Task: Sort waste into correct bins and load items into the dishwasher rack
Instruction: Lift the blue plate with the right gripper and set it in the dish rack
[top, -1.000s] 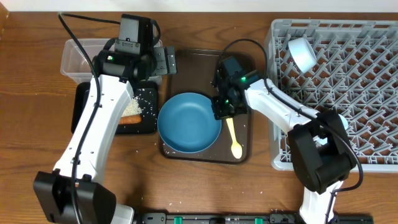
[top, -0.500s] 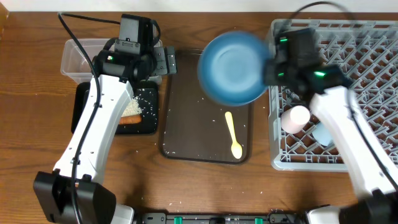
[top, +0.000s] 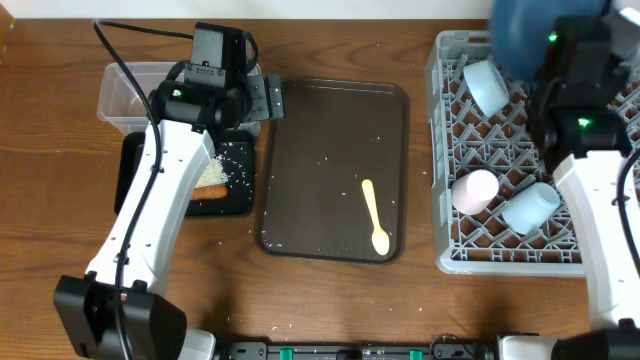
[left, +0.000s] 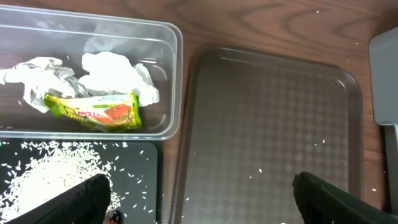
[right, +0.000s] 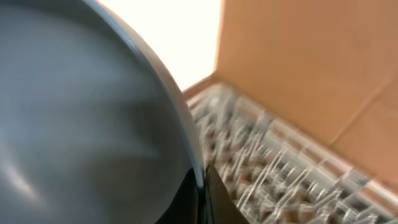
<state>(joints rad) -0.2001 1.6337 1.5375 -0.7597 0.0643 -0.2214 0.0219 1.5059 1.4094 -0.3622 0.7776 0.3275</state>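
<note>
The large round blue plate (top: 528, 28) hangs blurred above the far edge of the grey dishwasher rack (top: 600, 215). My right gripper (right: 202, 191) is shut on its rim (right: 93, 118). In the rack lie the pale bowl (top: 487, 86), the pink cup (top: 474, 190) and the light blue cup (top: 530, 208). The cream-yellow spoon (top: 376, 217) lies on the brown tray (top: 320, 130). My left gripper (left: 199, 205) stands open and empty over the seam between tray (left: 267, 118) and black bin (left: 140, 180). Tissue (left: 115, 67) and the wrapper (left: 93, 111) sit in the clear bin (left: 176, 74).
Rice (left: 43, 180) covers the black bin (top: 238, 195), where an orange stick (top: 208, 193) also lies. A few grains are scattered on the tray. The left arm (top: 160, 200) stretches over both bins. A cardboard wall (right: 311, 62) rises behind the rack.
My right arm has lifted the blue plate off the tray and swung it right and back, over the rack. The left arm has not moved.
</note>
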